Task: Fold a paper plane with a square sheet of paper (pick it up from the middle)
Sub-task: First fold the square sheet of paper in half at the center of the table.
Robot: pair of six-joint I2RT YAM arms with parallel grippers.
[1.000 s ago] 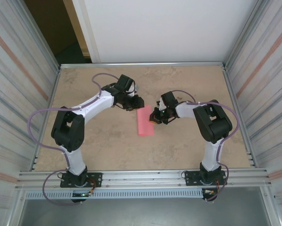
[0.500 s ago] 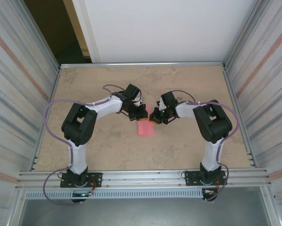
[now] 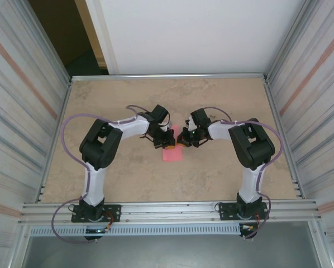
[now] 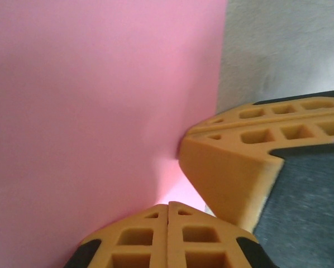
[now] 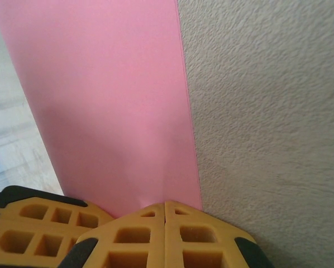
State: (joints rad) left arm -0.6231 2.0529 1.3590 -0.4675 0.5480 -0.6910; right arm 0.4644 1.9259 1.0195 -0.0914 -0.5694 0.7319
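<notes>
Since the square sheet of paper [image 3: 171, 153] lies folded into a long pink strip in the middle of the table [image 3: 223, 173], its fold needs a good press. The left gripper [image 3: 167, 140] and right gripper [image 3: 183, 138] are both closed tight, pinching nothing, with their tips side by side around the middle of the strip's length. Push down softly and slide slowly along the fold, so the paper does not slip or crumple.

Plain pink sheet of paper [image 3: 171, 154], no print; orange fingers [image 5: 133, 241] edged black; mottled beige surface [image 3: 128, 178]; white-and-black arms [image 3: 220, 129], lilac cables [image 3: 66, 129].
</notes>
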